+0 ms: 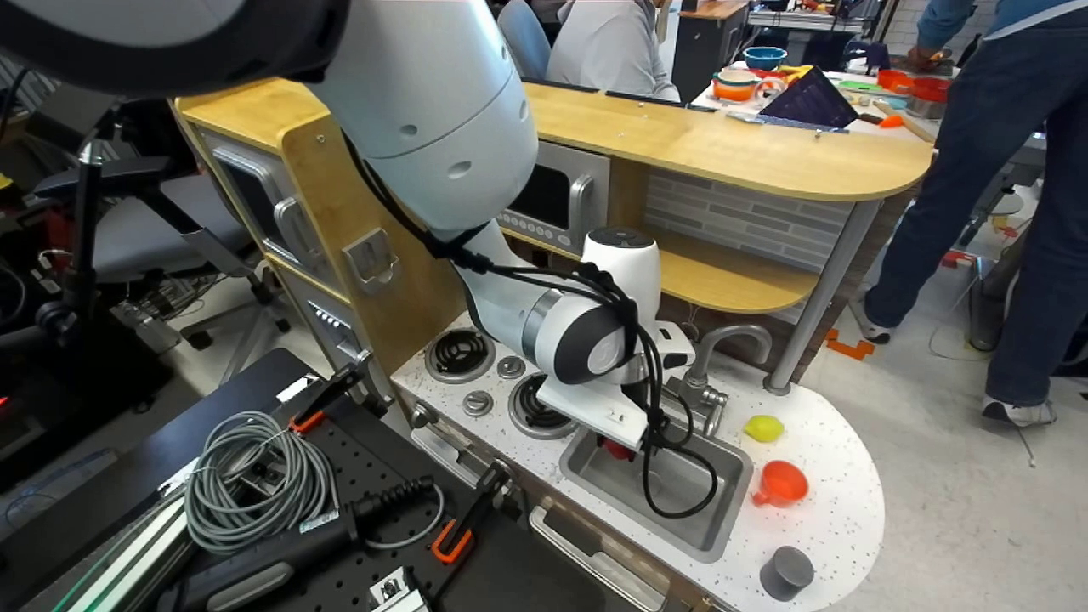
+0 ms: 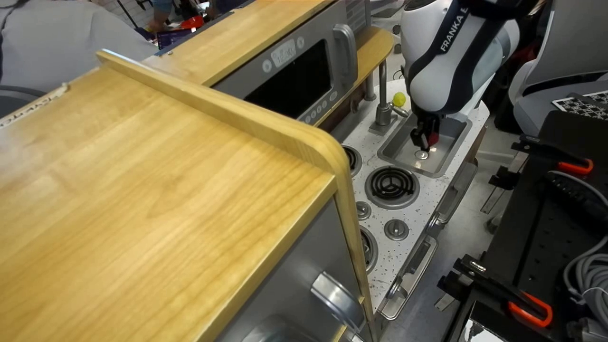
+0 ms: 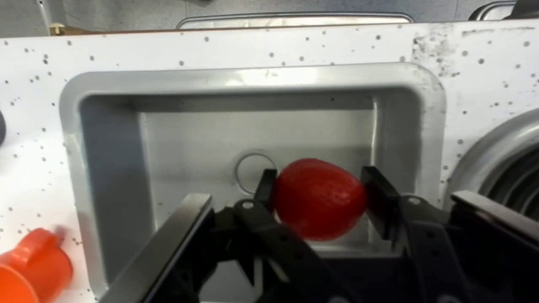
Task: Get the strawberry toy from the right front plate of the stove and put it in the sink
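The strawberry toy (image 3: 320, 202) is red and roundish, held between the two black fingers of my gripper (image 3: 316, 185) in the wrist view. My gripper is shut on it. The toy also shows as a small red patch in both exterior views (image 1: 618, 449) (image 2: 433, 138). My gripper (image 2: 422, 138) hangs over the grey sink (image 2: 444, 154), fingers pointing down. In the wrist view the sink (image 3: 252, 80) lies below the toy, with the round drain just left of it. The height of the toy above the sink floor is hard to tell. The stove's burners (image 2: 392, 186) sit beside the sink.
A faucet (image 1: 722, 340) stands behind the sink, close to the arm. A yellow lemon (image 1: 764, 427), an orange-red cup (image 1: 780, 483) and a grey cup (image 1: 786, 572) stand on the counter beside the sink. A wooden shelf (image 1: 731, 276) overhangs the back.
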Controlling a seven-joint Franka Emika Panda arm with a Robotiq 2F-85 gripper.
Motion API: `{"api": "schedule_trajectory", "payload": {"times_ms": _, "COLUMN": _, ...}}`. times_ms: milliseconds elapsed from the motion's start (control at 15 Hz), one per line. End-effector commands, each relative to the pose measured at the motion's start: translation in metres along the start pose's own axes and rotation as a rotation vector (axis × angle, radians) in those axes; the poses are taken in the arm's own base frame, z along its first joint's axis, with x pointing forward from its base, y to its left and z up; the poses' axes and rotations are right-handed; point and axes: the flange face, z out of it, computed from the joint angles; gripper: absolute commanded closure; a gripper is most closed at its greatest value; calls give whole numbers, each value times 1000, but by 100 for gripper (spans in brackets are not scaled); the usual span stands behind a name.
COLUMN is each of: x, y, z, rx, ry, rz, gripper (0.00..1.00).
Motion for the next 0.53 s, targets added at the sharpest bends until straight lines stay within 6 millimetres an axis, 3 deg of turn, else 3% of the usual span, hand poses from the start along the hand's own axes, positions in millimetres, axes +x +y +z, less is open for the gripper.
{"api": "schedule_trajectory", "payload": {"times_ms": 0, "x": 3, "y": 16, "z": 11, "rx": -22, "ry": -35, "rz": 37, "gripper": 72}}
{"api": "schedule_trajectory", "payload": {"times_ms": 467, "x": 8, "y": 25, "z": 37, "rx": 2, "ry": -53, "rz": 50, "gripper": 72}}
